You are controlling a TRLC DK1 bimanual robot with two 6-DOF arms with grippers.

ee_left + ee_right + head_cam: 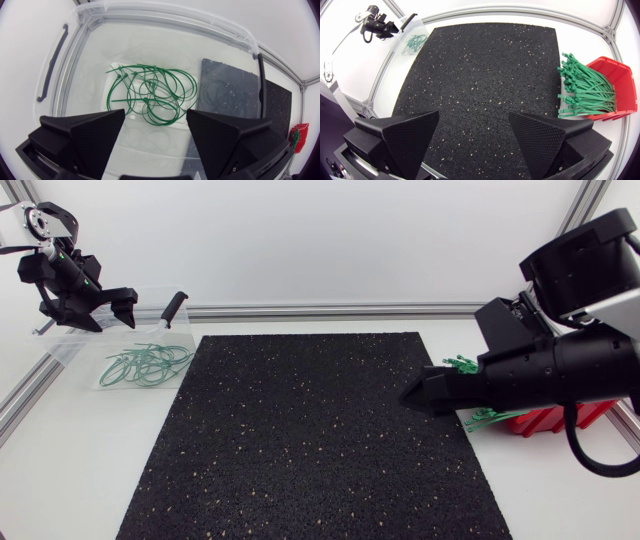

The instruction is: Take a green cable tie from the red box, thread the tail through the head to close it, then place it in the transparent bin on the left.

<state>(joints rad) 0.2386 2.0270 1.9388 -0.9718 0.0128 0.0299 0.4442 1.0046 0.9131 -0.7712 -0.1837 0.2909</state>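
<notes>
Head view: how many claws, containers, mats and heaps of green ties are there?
Claws: 2 (left claw, right claw)
Containers: 2 (transparent bin, red box)
Black mat: 1
Heaps of green ties: 2 (looped ties in the bin, straight ties in the red box)
Total: 7

No text, label, number or sign is legible in any of my views. Checked: transparent bin (165,12) under my left gripper (156,114), black mat (485,75) ahead of my right gripper (474,115), red box (620,75) beside it; nothing readable on any.
</notes>
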